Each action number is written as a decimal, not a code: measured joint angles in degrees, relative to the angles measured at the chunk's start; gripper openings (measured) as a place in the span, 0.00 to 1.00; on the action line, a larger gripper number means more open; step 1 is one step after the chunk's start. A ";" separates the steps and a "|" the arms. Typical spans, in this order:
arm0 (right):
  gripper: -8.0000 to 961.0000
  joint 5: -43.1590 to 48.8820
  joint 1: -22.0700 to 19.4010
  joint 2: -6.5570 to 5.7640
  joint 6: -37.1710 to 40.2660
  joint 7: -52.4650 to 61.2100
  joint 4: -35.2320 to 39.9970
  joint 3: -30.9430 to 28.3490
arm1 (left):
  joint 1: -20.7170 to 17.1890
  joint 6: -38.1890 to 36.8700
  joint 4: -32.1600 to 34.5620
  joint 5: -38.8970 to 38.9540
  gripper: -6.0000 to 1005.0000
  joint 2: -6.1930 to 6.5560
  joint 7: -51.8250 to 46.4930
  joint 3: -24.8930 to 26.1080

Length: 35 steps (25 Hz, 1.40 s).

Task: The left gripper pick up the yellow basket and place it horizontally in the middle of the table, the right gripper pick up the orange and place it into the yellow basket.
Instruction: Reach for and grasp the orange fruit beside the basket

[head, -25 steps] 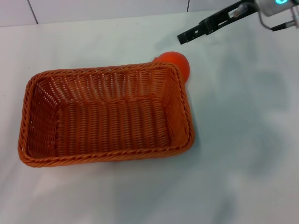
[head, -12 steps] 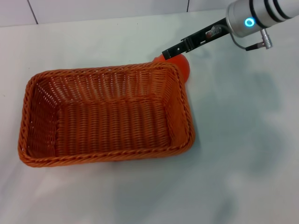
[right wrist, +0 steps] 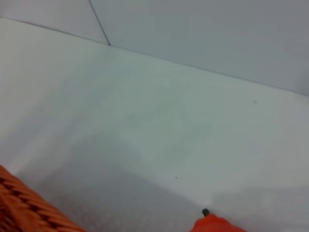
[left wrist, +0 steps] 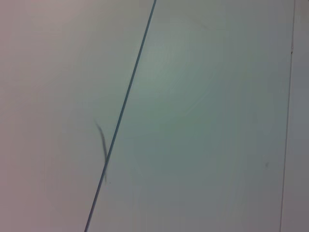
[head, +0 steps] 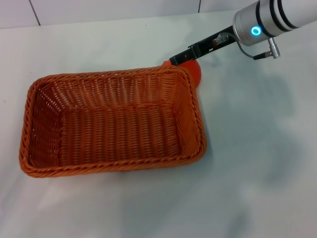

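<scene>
counter [head: 257, 163]: white, matte, carries everything; the wall panels run along its far edge, beyond the right claw.
basket [head: 111, 121]: big woven orange-brown rectangle, lying flat and open side up, empty inside. Sits on the near-left side of the right claw; its far right corner lies just under and beside the claw tip. A bit of its braided rim [right wrist: 29, 210] shows in the right wrist view.
right arm: silver-white wrist with black bands and a lit blue ring [head: 255, 30], coming in from the far right, angled down toward the basket corner.
right claw [head: 184, 54]: slim black fingers, tip right over the top of the orange, close above it or touching, cannot tell which. Only a dark bar shows from the head view, so whether the fingers are spread or closed cannot be told.
orange [head: 194, 71]: glossy orange-red ball on the counter, outside the basket, pressed against the basket's far right corner, directly below the claw tip and partly hidden by it. In the right wrist view only its top with the dark stem nub [right wrist: 215, 223] shows, with bare counter beyond it.
left claw: not seen in any view; left wrist view shows only pale wall panels and a dark seam [left wrist: 126, 104].
</scene>
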State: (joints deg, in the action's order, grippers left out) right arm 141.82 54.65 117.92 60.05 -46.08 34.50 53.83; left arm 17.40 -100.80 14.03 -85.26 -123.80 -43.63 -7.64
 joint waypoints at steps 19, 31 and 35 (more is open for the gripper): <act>0.84 -0.17 0.01 1.40 -6.49 -0.68 -3.35 3.82 | -0.09 -0.51 -0.23 -0.09 0.57 -0.03 0.04 -0.01; 0.54 -2.05 -0.52 0.93 -5.54 -0.68 -2.66 3.95 | -0.09 -0.32 -0.23 0.36 0.57 0.11 0.04 0.25; 0.42 -2.00 -0.53 1.00 -5.52 -1.16 -2.90 4.03 | -0.09 -0.18 -0.23 0.39 0.57 0.13 0.04 0.32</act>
State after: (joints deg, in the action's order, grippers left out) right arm 139.82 54.12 118.92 54.53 -47.24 31.60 57.86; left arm 17.31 -100.98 13.80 -84.87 -123.67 -43.59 -7.32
